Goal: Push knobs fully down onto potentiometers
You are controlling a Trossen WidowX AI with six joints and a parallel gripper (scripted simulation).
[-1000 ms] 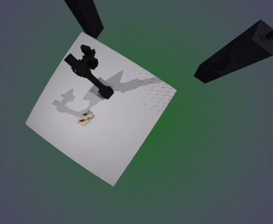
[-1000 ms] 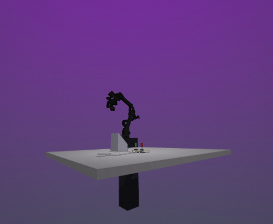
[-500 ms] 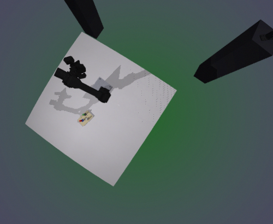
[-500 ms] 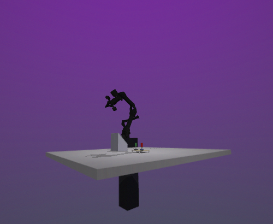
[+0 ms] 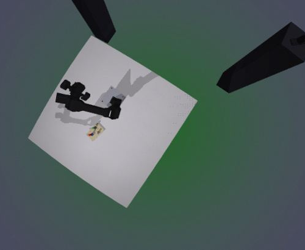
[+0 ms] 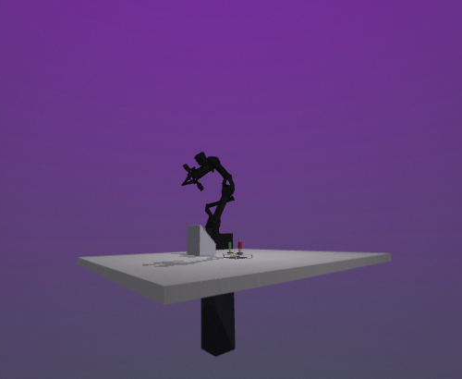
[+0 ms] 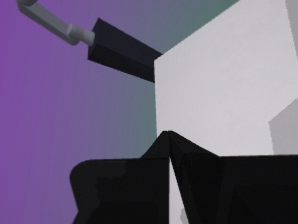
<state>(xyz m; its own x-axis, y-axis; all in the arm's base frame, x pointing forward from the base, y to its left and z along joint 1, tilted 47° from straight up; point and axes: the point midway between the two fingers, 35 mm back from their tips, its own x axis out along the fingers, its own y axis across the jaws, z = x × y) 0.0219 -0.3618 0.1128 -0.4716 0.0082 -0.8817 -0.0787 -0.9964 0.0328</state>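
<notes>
The tan circuit board [image 5: 93, 139] stands low on the table. A red knob [image 5: 90, 135] [image 6: 239, 245] stands upright above a blue part of the board, and a green knob [image 5: 94, 128] [image 6: 229, 245] stands upright near it. Both rise well above the board in the exterior view; the fine gaps under them are too small to tell. My gripper [image 6: 183, 185] [image 7: 167, 135] is shut and empty, its fingertips together. It hangs high above the table, away from the board and to its left in the exterior view. The board and knobs are not in the wrist view.
A grey wedge-shaped block [image 5: 108, 94] [image 6: 194, 240] stands on the white table [image 5: 126, 171] [image 6: 256, 270] [image 7: 215, 90], left of the board in the exterior view and close to the arm's base. Dark pillars [image 5: 260, 58] [image 7: 122, 50] stand beyond the table's edge.
</notes>
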